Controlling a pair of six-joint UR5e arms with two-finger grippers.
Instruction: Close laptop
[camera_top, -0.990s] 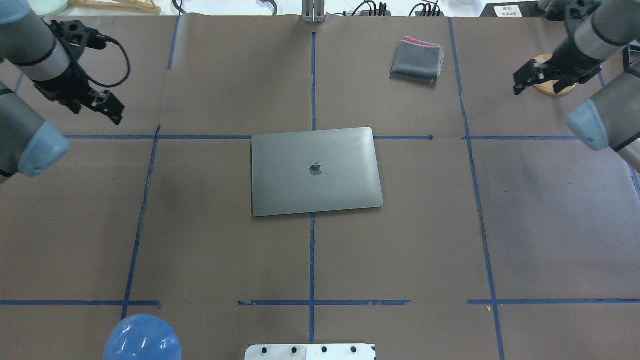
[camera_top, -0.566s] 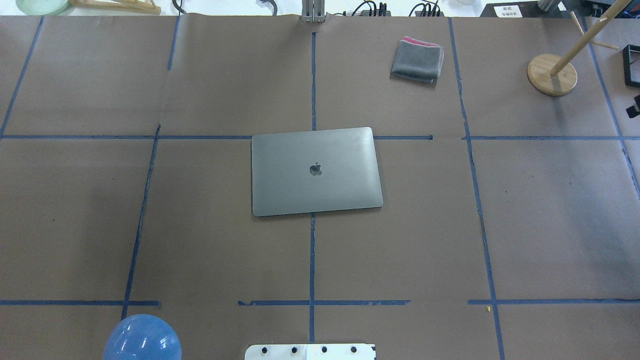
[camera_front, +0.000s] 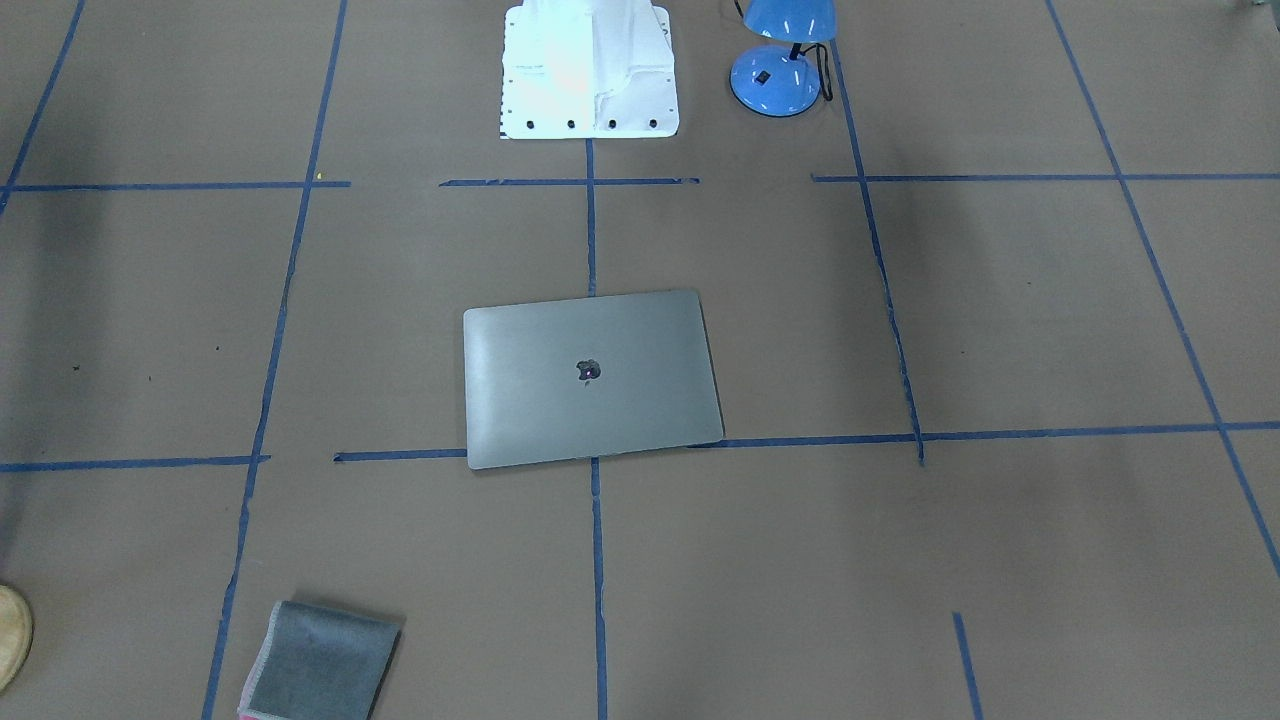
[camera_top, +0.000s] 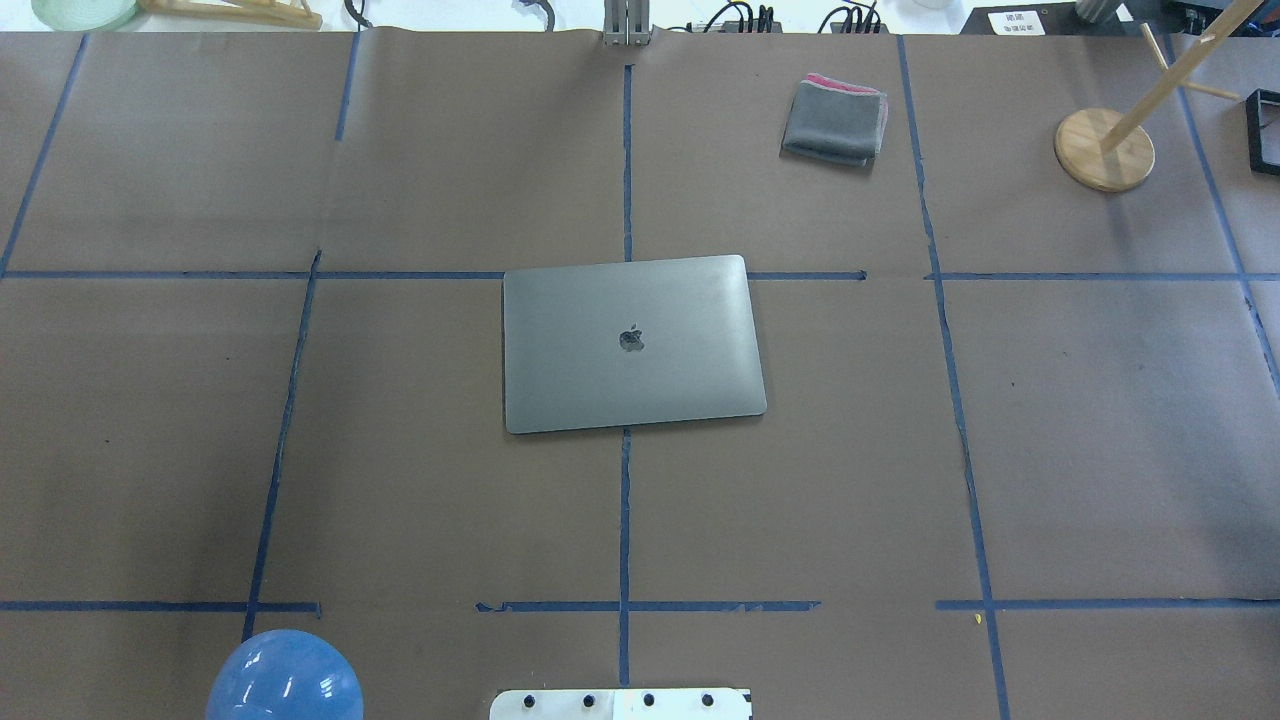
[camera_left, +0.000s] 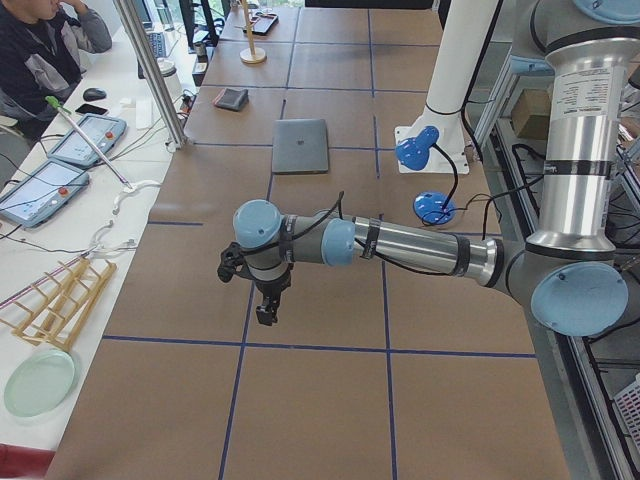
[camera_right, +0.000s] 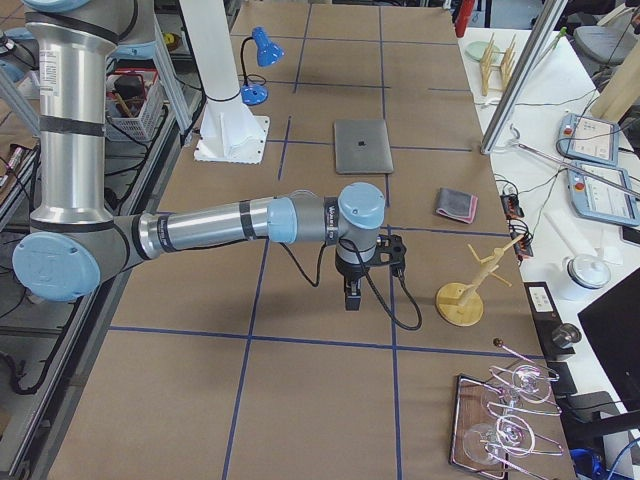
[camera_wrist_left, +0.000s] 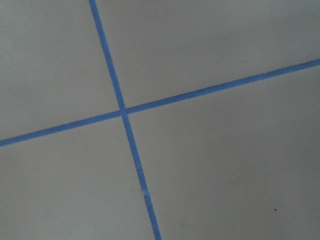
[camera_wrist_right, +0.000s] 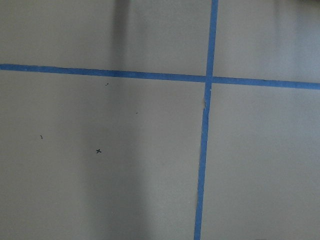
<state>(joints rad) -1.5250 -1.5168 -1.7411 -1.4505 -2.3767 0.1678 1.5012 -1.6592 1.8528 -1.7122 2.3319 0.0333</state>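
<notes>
The laptop (camera_top: 633, 342) lies shut and flat at the table's centre, space-grey lid up with the apple logo showing; it also shows in the front-facing view (camera_front: 592, 378). Neither gripper is in the overhead or front-facing view. My left gripper (camera_left: 265, 315) shows only in the exterior left view, pointing down over bare paper far from the laptop (camera_left: 300, 145). My right gripper (camera_right: 350, 298) shows only in the exterior right view, also pointing down well away from the laptop (camera_right: 362, 146). I cannot tell whether either is open or shut. Both wrist views show only brown paper and blue tape.
A folded grey cloth (camera_top: 835, 120) lies at the back right. A wooden stand (camera_top: 1104, 150) is at the far right, with a black frame (camera_top: 1262, 130) beside it. A blue lamp (camera_top: 285, 675) stands near the robot base (camera_front: 588, 70). An operator (camera_left: 40, 50) sits beyond the table.
Both arms, seen at the overhead view's upper corners a second ago, have moved out of that view. The laptop has not moved.
</notes>
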